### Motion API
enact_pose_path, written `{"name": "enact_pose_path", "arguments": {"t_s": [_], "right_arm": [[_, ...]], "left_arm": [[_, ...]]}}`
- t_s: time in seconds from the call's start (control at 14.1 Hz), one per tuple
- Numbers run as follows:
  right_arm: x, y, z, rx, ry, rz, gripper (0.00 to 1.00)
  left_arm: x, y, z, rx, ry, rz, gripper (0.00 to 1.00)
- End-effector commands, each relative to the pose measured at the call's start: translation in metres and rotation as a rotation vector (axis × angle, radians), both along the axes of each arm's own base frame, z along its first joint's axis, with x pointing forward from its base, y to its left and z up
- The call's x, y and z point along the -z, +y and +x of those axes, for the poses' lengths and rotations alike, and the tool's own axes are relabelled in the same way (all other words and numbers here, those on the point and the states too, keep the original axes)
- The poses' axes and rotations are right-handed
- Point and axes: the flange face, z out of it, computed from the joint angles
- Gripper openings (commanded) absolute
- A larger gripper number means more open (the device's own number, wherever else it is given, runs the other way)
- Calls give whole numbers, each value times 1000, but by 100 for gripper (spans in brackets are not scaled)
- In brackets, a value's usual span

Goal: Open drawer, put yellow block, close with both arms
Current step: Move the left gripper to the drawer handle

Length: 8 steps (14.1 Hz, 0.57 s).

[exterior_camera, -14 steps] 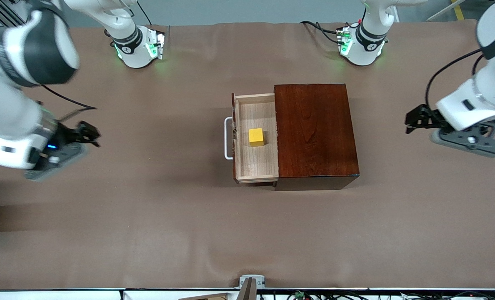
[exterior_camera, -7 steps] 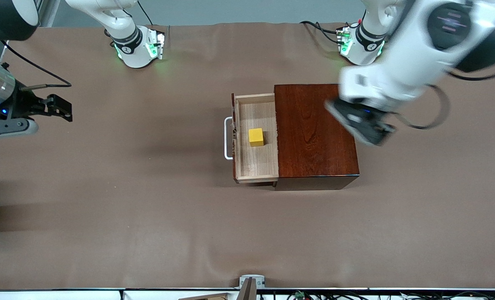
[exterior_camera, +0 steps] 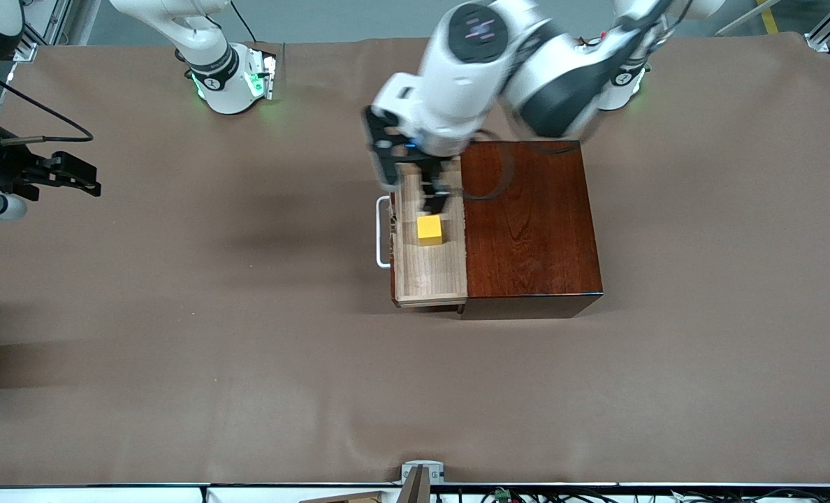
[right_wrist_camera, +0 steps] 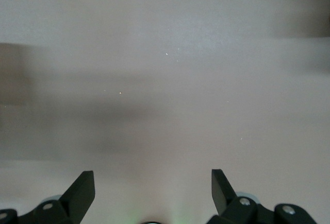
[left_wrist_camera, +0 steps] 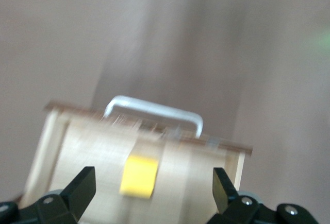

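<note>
Everywhere, wrinkled brown tablecloth (exterior_camera: 247,363)

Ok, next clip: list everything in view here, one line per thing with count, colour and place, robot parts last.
wooden box: one, glossy reddish-brown, mid-table on the brown cloth.
drawer: one, pale wood, pulled out of the box toward the right arm's end of the table.
handle: one, white U-shaped bar, on the drawer's front.
yellow block: one, yellow, lying in the open drawer.
table cloth: one, brown, covering the table.
left gripper: one, black, open, over the open drawer, above the block, holding nothing.
right gripper: one, black, open and empty, over bare cloth at the right arm's end of the table, waiting.
</note>
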Motion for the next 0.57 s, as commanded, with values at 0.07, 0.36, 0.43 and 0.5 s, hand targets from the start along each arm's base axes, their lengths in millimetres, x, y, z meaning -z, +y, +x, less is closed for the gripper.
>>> {"name": "enact_pose_path", "arguments": {"t_s": [0.07, 0.36, 0.43, 0.5], "right_arm": [[-7, -2, -6, 23, -21, 20, 100], [-6, -9, -6, 35, -13, 20, 100], [-7, -11, -7, 40, -12, 21, 100], [-6, -12, -8, 42, -10, 21, 100]], "left_arm": [[69, -45, 8, 41, -17, -77, 100], [137, -69, -3, 113, -109, 31, 100], [142, -68, -3, 114, -116, 50, 100], [150, -68, -5, 116, -109, 67, 100]]}}
